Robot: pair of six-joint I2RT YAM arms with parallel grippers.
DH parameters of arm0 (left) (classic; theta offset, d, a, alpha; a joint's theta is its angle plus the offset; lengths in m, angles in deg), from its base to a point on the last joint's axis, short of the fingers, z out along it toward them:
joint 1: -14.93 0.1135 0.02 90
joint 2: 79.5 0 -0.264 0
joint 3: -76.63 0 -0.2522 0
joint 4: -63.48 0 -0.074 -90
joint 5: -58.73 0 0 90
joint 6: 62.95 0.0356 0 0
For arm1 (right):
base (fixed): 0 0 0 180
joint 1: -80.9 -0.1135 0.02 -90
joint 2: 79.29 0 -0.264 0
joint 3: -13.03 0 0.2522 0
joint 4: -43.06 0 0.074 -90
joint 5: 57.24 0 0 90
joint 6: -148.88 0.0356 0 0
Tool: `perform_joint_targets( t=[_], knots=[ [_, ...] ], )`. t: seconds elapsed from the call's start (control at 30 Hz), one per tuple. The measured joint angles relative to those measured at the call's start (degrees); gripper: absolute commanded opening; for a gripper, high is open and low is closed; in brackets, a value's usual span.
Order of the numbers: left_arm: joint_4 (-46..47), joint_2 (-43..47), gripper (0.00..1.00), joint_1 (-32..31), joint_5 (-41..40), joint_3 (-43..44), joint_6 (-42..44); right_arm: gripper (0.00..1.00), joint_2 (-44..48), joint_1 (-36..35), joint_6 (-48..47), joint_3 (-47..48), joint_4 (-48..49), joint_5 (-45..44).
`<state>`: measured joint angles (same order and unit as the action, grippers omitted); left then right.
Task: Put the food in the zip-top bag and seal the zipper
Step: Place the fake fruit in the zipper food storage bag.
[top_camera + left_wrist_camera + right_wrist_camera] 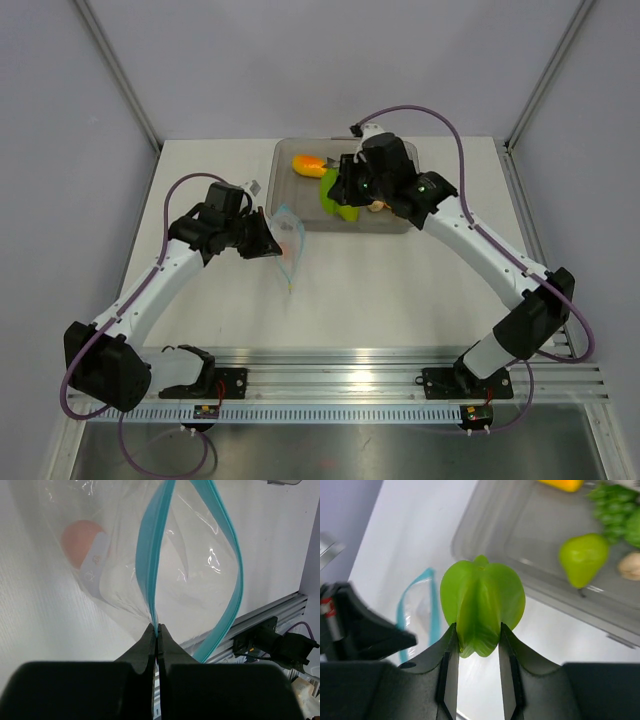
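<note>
Left fingers (145, 652) are clenched on one lip of the zipper (149, 555). They hang the zip-top bag (190, 595) so its mouth gapes, and the free lip bows off to the right of the left wrist frame. One pinkish-orange round piece (82, 539) is already inside at upper left. It's probably the egg, but the plastic blurs it.

Right fingers (446, 662) are grasping a green ribbed fruit (482, 600) by its sides, lifted off the clear tray (485, 530). In the top view the bag sits centre-left over the desk (400, 290) and the tray upper middle, with the fruit above the tray's lower-left part.

Left in the tray: green pear (582, 555), orange-yellow piece (562, 484), green grapes (615, 500), and a pale piece (631, 566) at the right edge.

Step in hand: carry the fruit to the bag and drop it in. To do it well:
- Move left in the top frame until the fruit is right over the gap.
- Turn the fruit's narrow side along the slot.
- Lower it past both blue strips before letting go.
- Hold the pinched lip high and steady.

Risk: the fruit may snag the free lip and fold the mouth shut, or tug the film out of the pinch. Sealing comes later.
</note>
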<state>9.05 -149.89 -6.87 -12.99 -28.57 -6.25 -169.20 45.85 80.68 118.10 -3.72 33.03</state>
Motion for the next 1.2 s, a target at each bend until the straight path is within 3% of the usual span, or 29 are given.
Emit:
perform_joint_targets(
  t=[0.17, 0.4, 0.93, 1.03, 1.13, 1.17, 1.2],
  knots=[
    [-0.3, 0.0, 0.0, 0.0, 0.0, 0.0, 0.0, 0.25, 0.0, -8.3, 0.1, 0.2, 0.7, 0.8],
    [-0.4, 0.0, 0.0, 0.0, 0.0, 0.0, 0.0, 0.25, -1.1, -14.5, 1.5, 0.4, 2.7, 1.0],
    [-1.9, 0.0, 0.0, 0.3, 0.0, 0.0, 0.0, 0.27, -12.0, -16.6, 5.1, -1.5, 4.4, 1.6],
    [-1.0, 0.0, 0.0, 0.1, 0.9, 0.0, 0.0, 0.37, -13.4, -16.7, 5.3, -2.1, 4.3, 2.0],
    [-0.4, 0.0, 0.0, 0.0, 1.7, 0.0, 0.0, 0.58, -14.1, -16.8, 5.6, -2.6, 3.7, 2.3],
    [-0.2, 0.0, 0.0, 0.0, 1.8, 0.0, -0.1, 0.71, -14.2, -16.8, 5.6, -2.6, 3.5, 2.3],
    [-0.1, 0.0, 0.0, 0.0, 2.0, 0.0, -0.2, 0.74, -14.2, -16.8, 5.9, -2.7, 3.3, 2.3]
  ],
)
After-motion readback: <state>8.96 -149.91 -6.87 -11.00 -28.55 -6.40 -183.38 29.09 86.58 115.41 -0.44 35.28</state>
